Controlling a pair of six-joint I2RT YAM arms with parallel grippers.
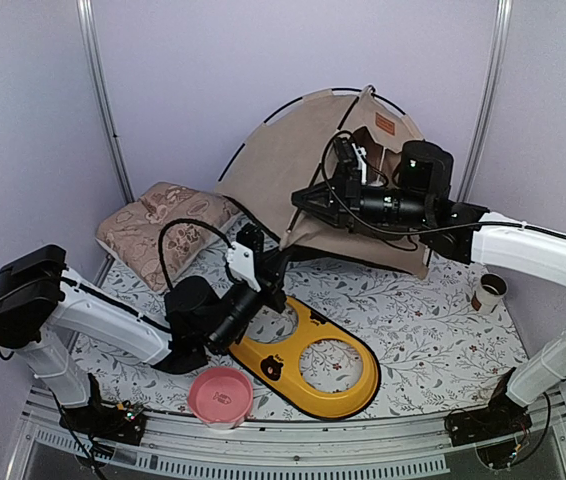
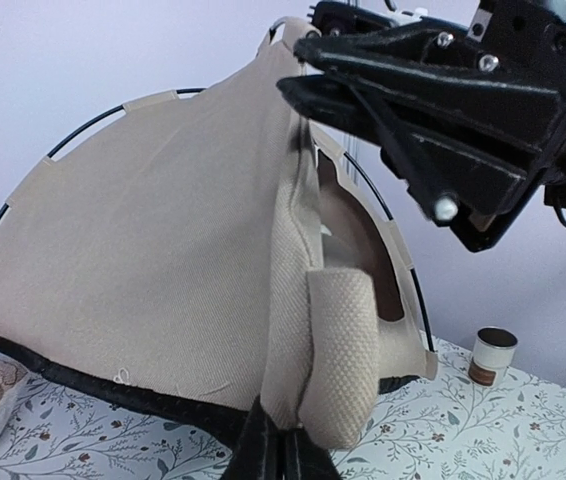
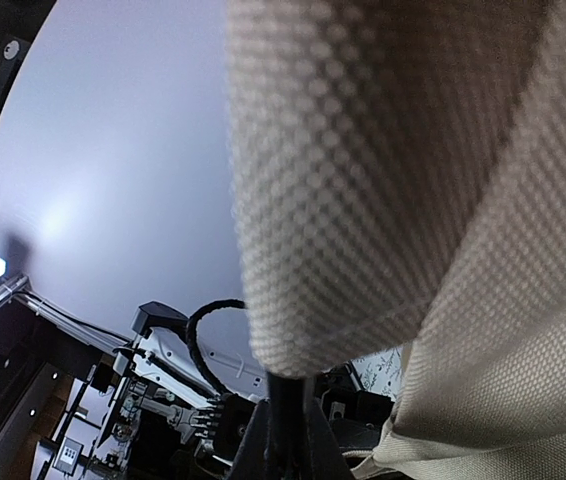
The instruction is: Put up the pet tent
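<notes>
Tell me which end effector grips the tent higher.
The right end effector: it pinches the fabric higher up, while the left end effector holds a fold at the bottom edge of the tent.

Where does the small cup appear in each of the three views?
Top external: the cup stands near the right edge, at mid-height.
Left wrist: lower right, to the right of the tent.
Right wrist: not in it.
Shared landmark: the beige tent fills part of every view.
</notes>
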